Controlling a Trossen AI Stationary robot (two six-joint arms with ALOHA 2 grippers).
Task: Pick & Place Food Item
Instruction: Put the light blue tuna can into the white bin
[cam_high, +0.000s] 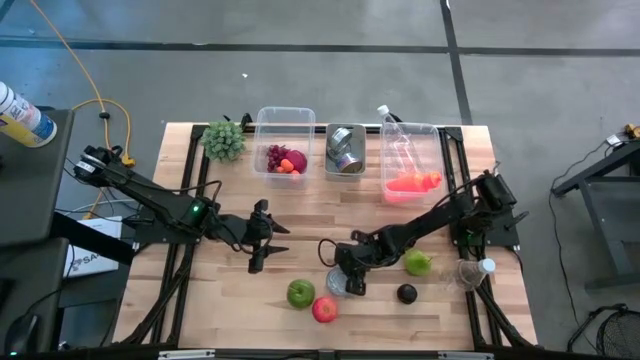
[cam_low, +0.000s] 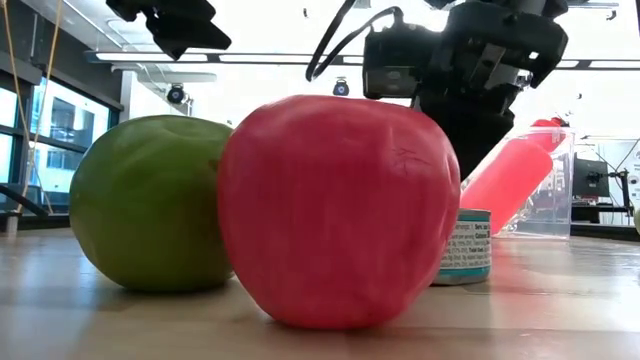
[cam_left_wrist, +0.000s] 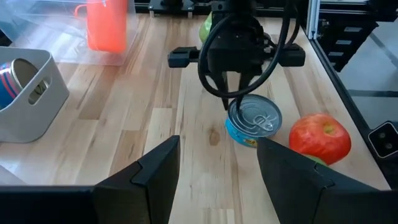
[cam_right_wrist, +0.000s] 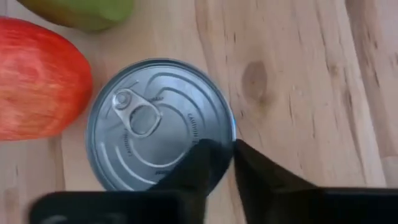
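A small tin can (cam_right_wrist: 158, 121) with a pull-tab lid and a teal label stands upright on the wooden table (cam_high: 230, 300), next to a red apple (cam_high: 324, 309) and a green apple (cam_high: 300, 293). My right gripper (cam_right_wrist: 231, 146) comes down on the can's edge, its fingers closed to a narrow gap over the rim. The can (cam_left_wrist: 254, 119) also shows under that gripper (cam_left_wrist: 235, 102) in the left wrist view. My left gripper (cam_high: 270, 245) hovers open over the table's left middle and holds nothing. My right gripper pinches the can's rim (cam_right_wrist: 233, 134) between its two fingers. One finger (cam_right_wrist: 199, 165) lies over the lid and the other stands outside the wall. The fingers slant down from above. The can stays upright with its base on the table.
Along the far edge stand a clear bin (cam_high: 283, 140) with red and orange food, a grey bin (cam_high: 346, 150) with cans, and a clear bin (cam_high: 412, 160) with a bottle. A green fruit (cam_high: 418, 263) and a dark fruit (cam_high: 406, 293) lie right of the can.
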